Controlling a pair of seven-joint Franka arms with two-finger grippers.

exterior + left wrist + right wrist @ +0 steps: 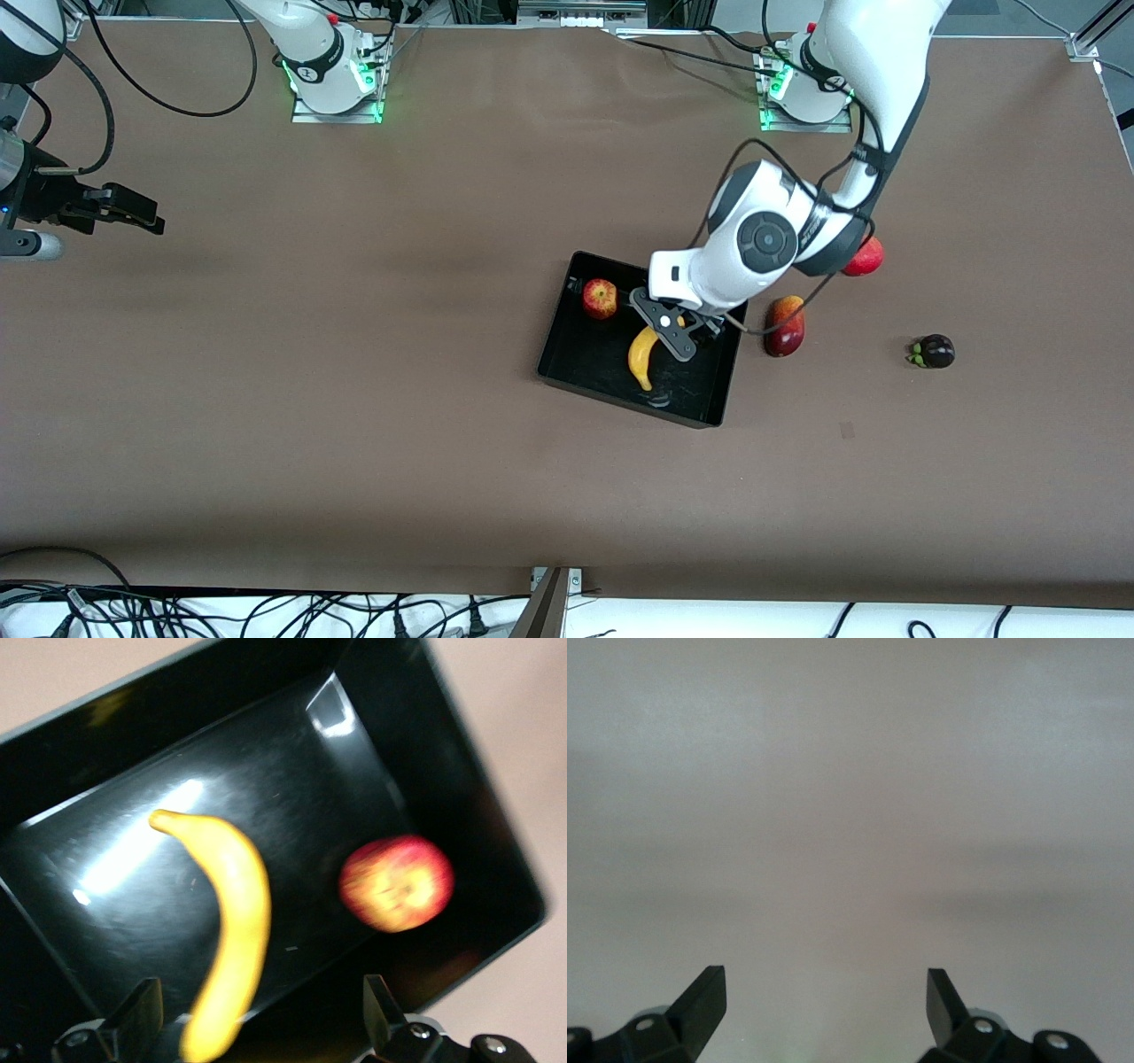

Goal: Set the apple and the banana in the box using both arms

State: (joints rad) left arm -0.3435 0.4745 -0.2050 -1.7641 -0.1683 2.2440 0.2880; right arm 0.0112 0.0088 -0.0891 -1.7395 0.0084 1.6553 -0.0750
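Left gripper [671, 330]: over the box, just above the banana's upper end; fingers [133, 1014] spread wide, gripping nothing
Banana [643, 356]: lying flat on the box floor, under and between the left gripper's spread fingers in the left wrist view [232, 930]; stem end pointing away from the gripper
Apple [600, 299]: in the box, beside the left gripper toward the right arm's end of the desk; apart from the banana, close to a box wall [397, 883]
Box [567, 368]: black, glossy, low-walled; directly beneath the left gripper; holding both banana and apple [80, 735]
Right gripper [133, 213]: well apart from the box, over bare desk at the right arm's end; fingers [700, 1001] wide open, holding nothing; arm waiting
Mango [785, 326]: on the desk just outside the box, beside the left gripper toward the left arm's end
Pomegranate [866, 258]: on the desk, partly hidden under the left arm's elbow, farther from the front camera than the mango
Mangosteen [933, 352]: dark purple with green calyx, on the desk well apart from the left gripper, toward the left arm's end
Desk [354, 425]: brown surface carrying everything
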